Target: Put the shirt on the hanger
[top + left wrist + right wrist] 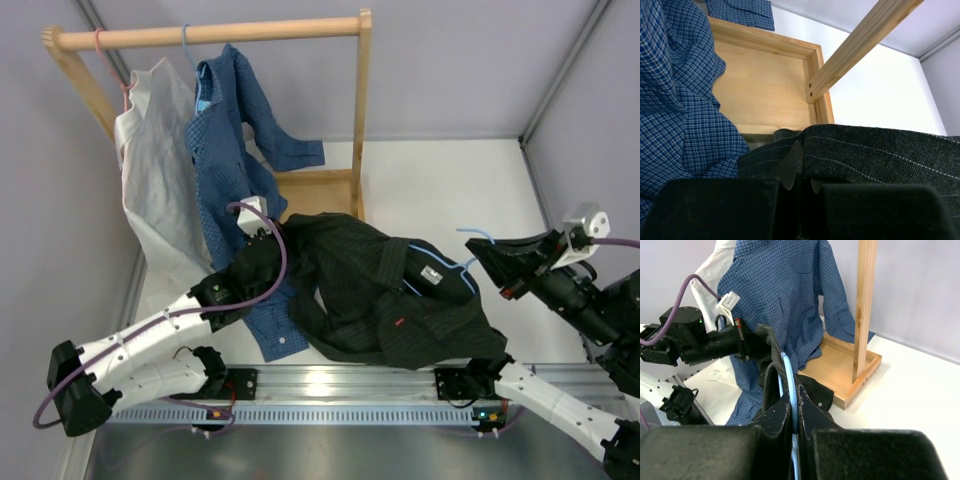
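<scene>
The black pinstriped shirt is held up between my grippers over the middle of the table, with the light-blue hanger partly inside its collar and the hook sticking out to the right. My right gripper is shut on the hanger by its neck; the right wrist view shows the blue rod pinched between the fingers, with the shirt draped over it. My left gripper is shut on the shirt's far left edge; the left wrist view shows pinstriped cloth between the jaws.
A wooden rack stands at the back left, its tray base and post close to the shirt. A blue checked shirt and a white shirt hang from it, reaching the table. A metal rail runs along the near edge.
</scene>
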